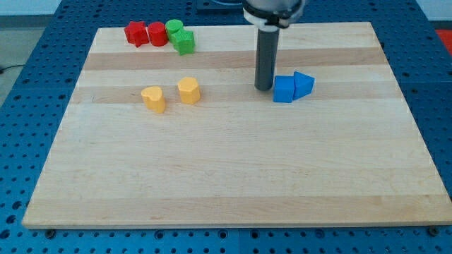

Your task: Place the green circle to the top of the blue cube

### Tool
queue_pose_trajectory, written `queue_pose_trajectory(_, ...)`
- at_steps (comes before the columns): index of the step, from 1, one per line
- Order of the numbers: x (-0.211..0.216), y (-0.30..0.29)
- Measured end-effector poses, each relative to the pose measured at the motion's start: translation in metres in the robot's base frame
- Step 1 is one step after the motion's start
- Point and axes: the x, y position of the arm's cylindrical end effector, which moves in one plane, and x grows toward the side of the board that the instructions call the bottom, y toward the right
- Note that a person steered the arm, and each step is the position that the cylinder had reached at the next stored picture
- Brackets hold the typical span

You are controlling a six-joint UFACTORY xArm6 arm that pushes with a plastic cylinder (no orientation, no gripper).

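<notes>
Two blue blocks touch: blue cube [283,89], blue triangular block [304,84]. My tip [263,88], a bare rod with no jaws, stands just at the cube's nine o'clock. Green circle [174,28] sits far toward ten o'clock.

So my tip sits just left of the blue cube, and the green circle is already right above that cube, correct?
Not quite. My tip is just left of the blue cube, but the camera view shows the green circle far off at the board's top left, beside the red blocks.

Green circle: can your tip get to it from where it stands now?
Probably yes. My tip sits just left of the blue cube, and bare board lies between it and the green circle, though red blocks and a green block crowd it.
</notes>
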Motion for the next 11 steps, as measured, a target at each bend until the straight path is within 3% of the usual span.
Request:
queue_pose_trajectory(1, -0.061, -0.002)
queue_pose_trajectory(3, -0.166, -0.082)
queue_pose_trajectory(4, -0.166, -0.085)
queue_pose_trajectory(6, -0.149, -0.221)
queue_pose_trajectory(9, -0.069, -0.242)
queue_pose_trajectory(10, -0.059, -0.203)
queue_pose_trajectory(11, -0.048, -0.233)
